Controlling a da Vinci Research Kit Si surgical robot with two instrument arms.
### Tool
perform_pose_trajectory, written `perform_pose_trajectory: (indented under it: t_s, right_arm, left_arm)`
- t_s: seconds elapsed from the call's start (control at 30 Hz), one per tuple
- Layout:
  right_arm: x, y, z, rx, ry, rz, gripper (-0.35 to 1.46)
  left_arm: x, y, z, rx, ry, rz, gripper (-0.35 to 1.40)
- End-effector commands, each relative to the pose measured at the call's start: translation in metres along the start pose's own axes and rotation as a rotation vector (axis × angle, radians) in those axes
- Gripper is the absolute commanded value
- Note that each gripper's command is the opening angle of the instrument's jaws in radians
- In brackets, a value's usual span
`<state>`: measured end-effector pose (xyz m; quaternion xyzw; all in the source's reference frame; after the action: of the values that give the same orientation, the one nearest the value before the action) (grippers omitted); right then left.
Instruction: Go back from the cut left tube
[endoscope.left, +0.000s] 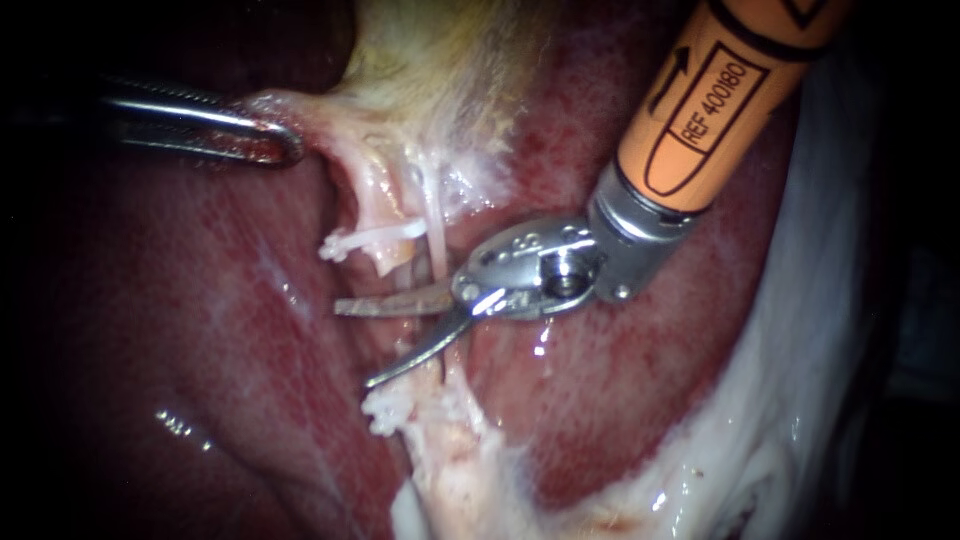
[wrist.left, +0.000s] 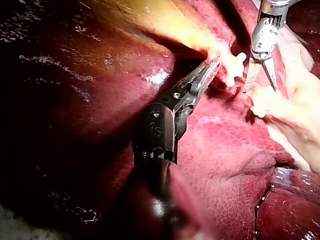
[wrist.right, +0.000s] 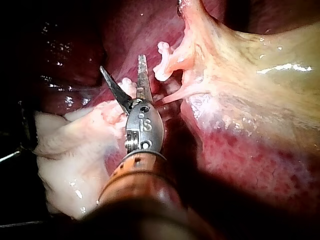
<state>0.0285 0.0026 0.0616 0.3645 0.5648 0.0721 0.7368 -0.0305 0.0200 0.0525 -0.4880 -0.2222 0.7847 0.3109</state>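
My right instrument (endoscope.left: 352, 345), on an orange shaft from the upper right, ends in two thin blades that stand open with nothing between them. They lie in the gap of the cut left tube. Its upper stump (endoscope.left: 350, 242) carries white clips, as does the lower stump (endoscope.left: 385, 410). A thin pale right tube (endoscope.left: 437, 235) runs whole just behind the upper blade. My left instrument (endoscope.left: 288, 148) holds the gallbladder's (endoscope.left: 440, 70) pale edge, jaws shut on it. The right wrist view shows the open blades (wrist.right: 122, 62) beside the clipped stump (wrist.right: 165, 62). The left wrist view shows the grip (wrist.left: 211, 66).
Dark red liver (endoscope.left: 200, 330) surrounds the site on both sides. White fatty tissue (endoscope.left: 800, 400) runs along the lower right and under the lower stump. In the left wrist view my right instrument (wrist.left: 260, 89) hangs close ahead of my left jaws.
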Motion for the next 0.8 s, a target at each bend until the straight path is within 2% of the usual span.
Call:
perform_pose_trajectory:
  t_s: [0.03,0.2,0.33,0.43,0.57,0.67,0.8]
  right_arm:
    - [0.0000,-0.0005,-0.0007,-0.028,0.005,-0.002,1.41]
    - [-0.0005,-0.0030,-0.0044,-0.147,0.021,-0.016,1.43]
    - [-0.0011,-0.0050,-0.0082,-0.301,0.004,-0.129,1.43]
    - [-0.0015,-0.0060,-0.0105,-0.367,-0.054,-0.169,1.43]
    - [-0.0020,-0.0071,-0.0133,-0.449,-0.194,-0.194,1.43]
    - [-0.0020,-0.0073,-0.0146,-0.491,-0.275,-0.192,1.43]
    - [-0.0020,-0.0073,-0.0153,-0.521,-0.329,-0.173,1.43]
  left_arm:
    - [0.0000,0.0000,0.0000,-0.001,0.000,0.000,-0.35]
    - [-0.0001,-0.0001,0.0000,-0.001,0.000,0.000,-0.35]
    - [-0.0001,-0.0001,0.0000,-0.001,0.000,0.000,-0.35]
    - [-0.0001,-0.0002,0.0000,-0.001,0.000,0.000,-0.35]
    - [-0.0001,-0.0002,0.0000,-0.001,0.000,0.001,-0.35]
    - [-0.0002,-0.0002,0.0000,-0.001,0.000,0.001,-0.35]
    - [-0.0004,-0.0003,0.0002,0.000,0.000,0.002,-0.35]
